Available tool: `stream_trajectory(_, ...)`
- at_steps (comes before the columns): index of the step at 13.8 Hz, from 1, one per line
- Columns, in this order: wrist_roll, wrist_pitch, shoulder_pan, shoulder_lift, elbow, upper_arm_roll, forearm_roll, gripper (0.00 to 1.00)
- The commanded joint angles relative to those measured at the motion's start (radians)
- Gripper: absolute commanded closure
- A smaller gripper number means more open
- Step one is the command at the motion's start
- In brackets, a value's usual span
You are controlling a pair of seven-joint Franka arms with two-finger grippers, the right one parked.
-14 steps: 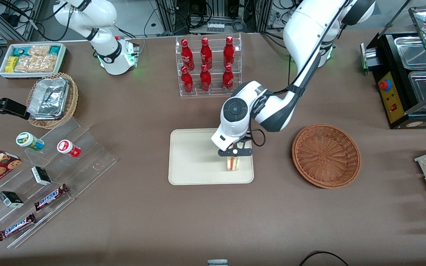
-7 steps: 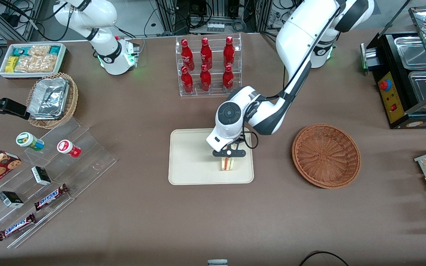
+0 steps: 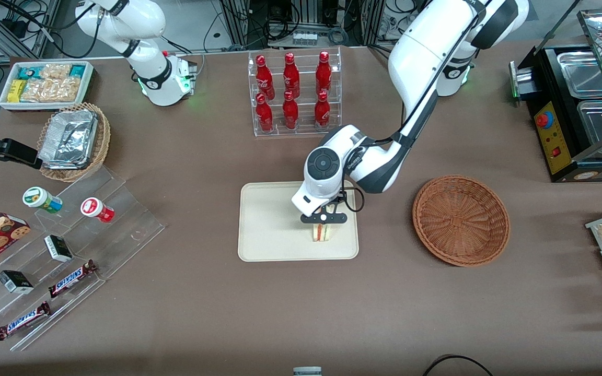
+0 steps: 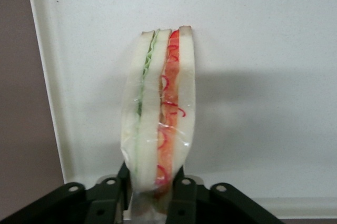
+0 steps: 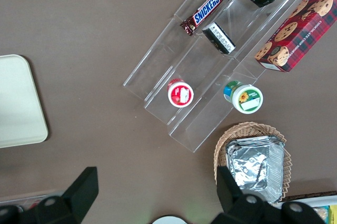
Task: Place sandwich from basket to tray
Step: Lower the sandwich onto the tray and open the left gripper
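The gripper (image 3: 323,218) is over the tray (image 3: 269,230), and its jaws are opening around the sandwich (image 3: 322,232), one finger by each bread face, as the wrist view shows with the sandwich (image 4: 158,129) low down between the dark fingers (image 4: 113,192). On a clock face laid over the tray in the front view, the sandwich sits out around four o'clock, inside the rim and on the side nearest the basket (image 3: 461,220). That basket lies at three o'clock from the tray, well apart from it, and nothing shows inside it. From the wrist, the tray (image 4: 263,50) fills the background under the sandwich, filling edge up, red and green layers plain to see. Whether the wedge is already touching the tray floor or hanging just above it, I cannot tell; a soft shadow falls on the tray beside it. My read: this is the set-down step, with the carry across finished and the release begun. The next move calls for making sure the wedge bears on the tray, then opening the fingers further and lifting straight up, so the wrapped bread does not cling to a pad or topple. Its base is a narrow edge, so a sideways nudge could tip it flat.
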Motion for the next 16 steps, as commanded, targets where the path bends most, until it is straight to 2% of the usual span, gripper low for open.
stream_trajectory(1,-0.042,-0.006,-0.014,0.014,0.042,0.009,-0.01,0.0)
stream_trajectory(7,-0.146,-0.032,0.001,-0.046,0.082,0.015,-0.013,0.0)
stream_trajectory(15,-0.096,-0.189,0.118,-0.208,0.091,0.018,-0.002,0.0)
stream_trajectory(16,-0.029,-0.25,0.143,-0.228,0.093,0.018,0.002,0.0)
